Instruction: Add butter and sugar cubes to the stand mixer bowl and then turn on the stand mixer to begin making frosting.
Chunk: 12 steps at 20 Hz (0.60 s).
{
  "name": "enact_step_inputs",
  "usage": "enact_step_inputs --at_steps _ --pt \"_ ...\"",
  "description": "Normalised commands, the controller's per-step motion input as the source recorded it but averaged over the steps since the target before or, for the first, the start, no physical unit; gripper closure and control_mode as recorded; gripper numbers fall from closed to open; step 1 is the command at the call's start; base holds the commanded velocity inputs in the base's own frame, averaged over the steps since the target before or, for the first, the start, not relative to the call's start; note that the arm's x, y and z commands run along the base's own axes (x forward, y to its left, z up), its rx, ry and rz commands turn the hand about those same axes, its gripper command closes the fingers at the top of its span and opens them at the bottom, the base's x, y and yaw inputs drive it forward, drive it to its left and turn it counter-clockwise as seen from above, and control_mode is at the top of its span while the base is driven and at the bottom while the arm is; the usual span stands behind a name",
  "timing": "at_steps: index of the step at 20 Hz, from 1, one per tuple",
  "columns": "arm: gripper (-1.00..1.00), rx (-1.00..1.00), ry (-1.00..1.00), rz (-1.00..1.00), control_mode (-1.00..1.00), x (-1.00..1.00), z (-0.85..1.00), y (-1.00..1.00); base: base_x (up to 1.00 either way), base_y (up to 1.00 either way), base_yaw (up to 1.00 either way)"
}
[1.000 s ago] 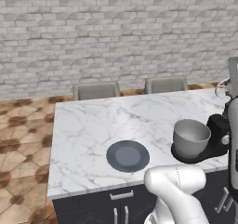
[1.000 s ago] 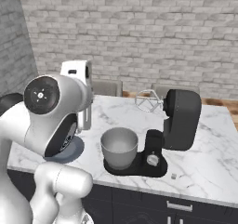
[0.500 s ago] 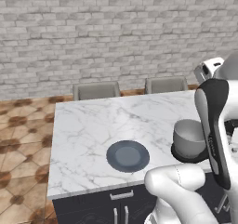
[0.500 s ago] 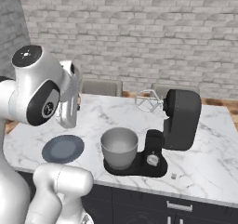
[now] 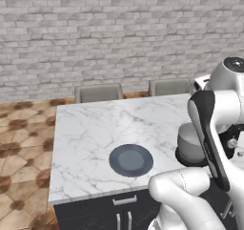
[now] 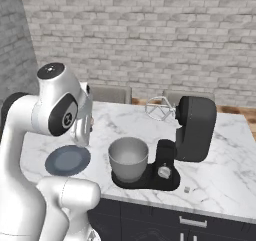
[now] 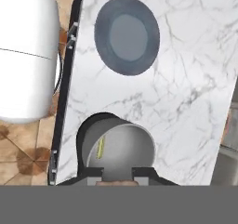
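The stand mixer bowl [image 6: 128, 157] sits on the base of the black stand mixer [image 6: 194, 130], whose head is tilted back with the whisk [image 6: 160, 108] raised. The butter [image 7: 100, 148] lies against the bowl's [image 7: 118, 146] inner wall. My gripper [image 7: 116, 181] hangs high above the counter, nearly over the bowl, shut on a small tan piece that looks like a sugar cube. Seen from the right base, the gripper [image 6: 81, 135] hangs between plate and bowl. A small white sugar cube [image 6: 186, 189] lies on the counter by the mixer base. My arm hides part of the bowl [image 5: 189, 141].
A flat dark grey plate [image 5: 131, 160] [image 6: 67, 160] [image 7: 126, 35] lies on the white marble counter [image 5: 90, 129], left of the bowl and near the front edge. Two grey chairs [image 5: 98, 92] stand behind the counter, before a brick wall.
My arm has swung in front of the bowl in the left base view. The hand has come down a little toward the gap between plate and bowl. The jaws have stayed as they were.
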Motion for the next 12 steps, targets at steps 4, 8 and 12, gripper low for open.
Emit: enact_step_inputs --at_steps 4,8,12 --pt "1.0 0.0 0.17 0.0 -1.0 0.25 -0.36 -0.22 0.0 0.0 0.0" --pt "1.0 0.0 0.19 0.0 -1.0 0.24 -0.34 -0.21 0.0 0.0 0.0" --pt "1.0 0.0 0.19 0.0 -1.0 0.24 -0.47 -0.14 0.0 0.0 0.0"
